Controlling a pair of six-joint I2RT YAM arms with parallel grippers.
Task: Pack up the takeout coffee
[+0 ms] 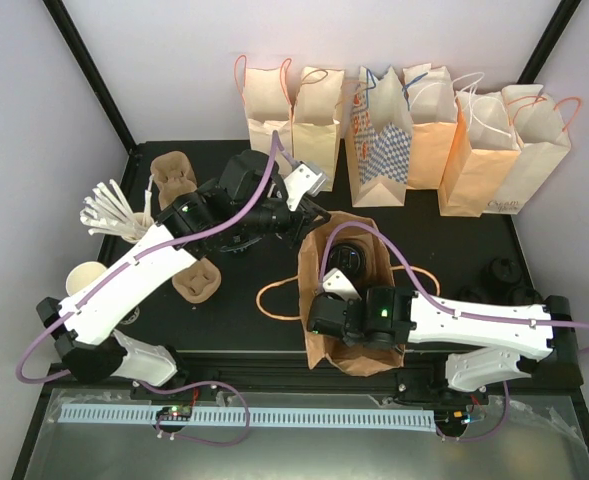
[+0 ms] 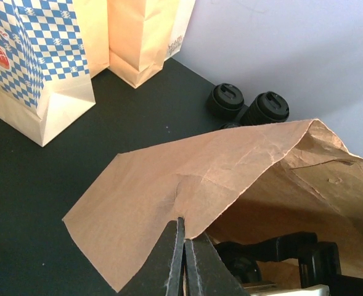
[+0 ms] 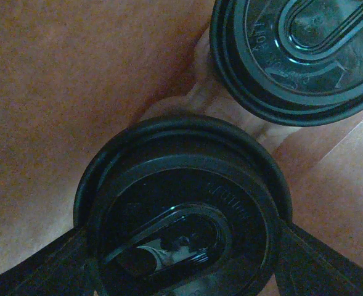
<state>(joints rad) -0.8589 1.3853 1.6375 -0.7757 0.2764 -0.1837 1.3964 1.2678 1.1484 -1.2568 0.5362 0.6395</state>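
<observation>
Mine is a lab cell dressed as a café: black frame posts (image 1: 89, 70), white walls (image 1: 164, 60), takeout bags (image 1: 319, 120) (a blue-checked bag (image 1: 379, 150) among them) behind the open brown bag (image 1: 310, 272).

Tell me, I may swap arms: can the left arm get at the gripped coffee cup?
Probably not: the left gripper is shut on the bag, and the right gripper, inside it, clasps the coffee cup.

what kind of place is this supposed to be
Probably a mock café takeout station on a robot test bench: a row of paper bags at the back, pulp cup carriers, and a lidded coffee cup inside an open brown bag.
</observation>
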